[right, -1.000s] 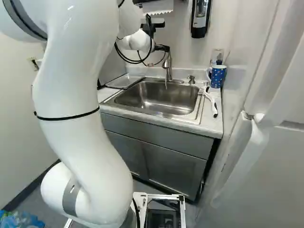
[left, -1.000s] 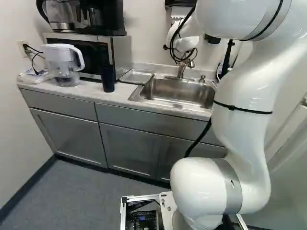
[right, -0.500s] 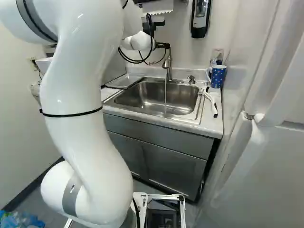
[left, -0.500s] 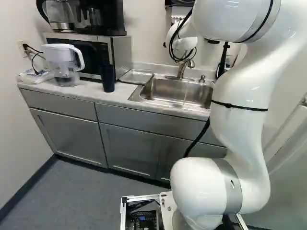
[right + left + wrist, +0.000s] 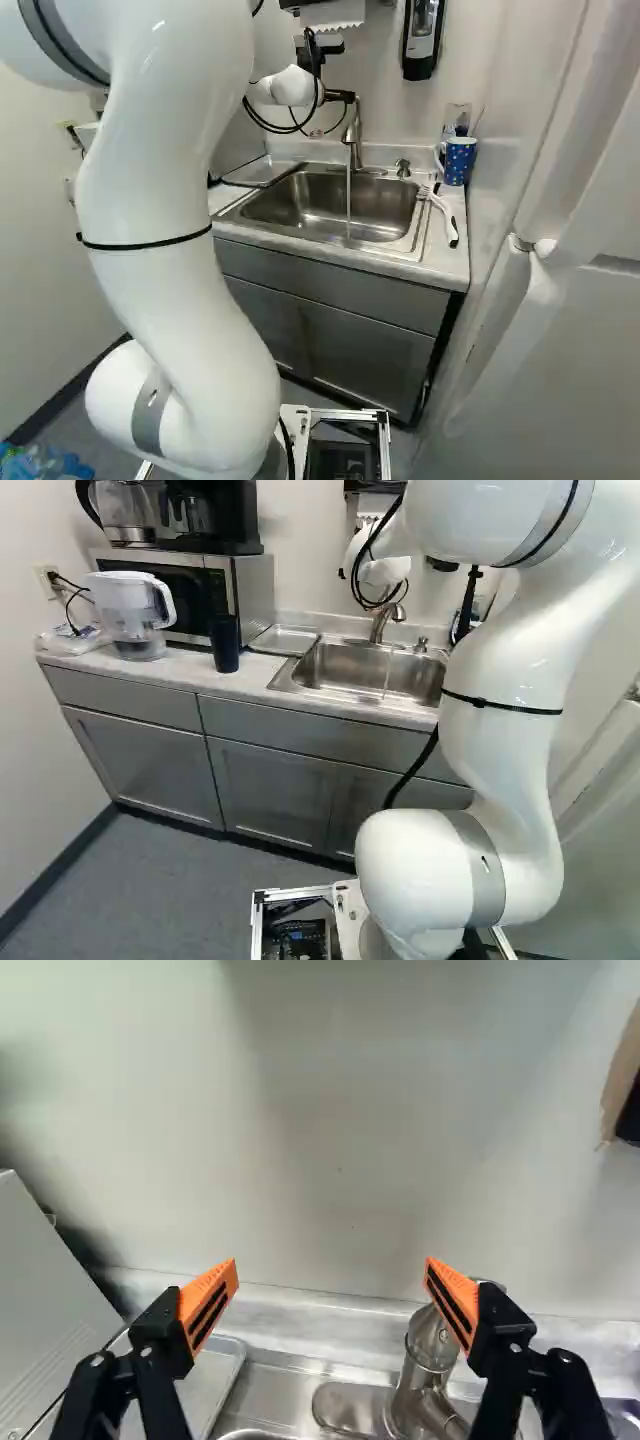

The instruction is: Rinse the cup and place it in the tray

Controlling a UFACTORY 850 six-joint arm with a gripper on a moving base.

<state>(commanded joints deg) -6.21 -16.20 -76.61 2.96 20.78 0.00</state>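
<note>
At the far left, a dark blue, straight-sided cup (image 5: 225,643) is standing upright on the pale counter (image 5: 170,670), probably the one to rinse. Next, a shallow grey metal tray (image 5: 283,640) is lying beside the sink, handily close for setting a wet cup down. The black pincer (image 5: 332,1266) is hanging wide and empty by the silver metal faucet (image 5: 353,135), likely for working its lever. Water (image 5: 348,205) is running into the steel sink (image 5: 300,205). Rightmost, a blue white-dotted mug (image 5: 458,161) is waiting, the other candidate.

Claw (image 5: 345,97) with orange pads (image 5: 210,1303) wide apart
</note>
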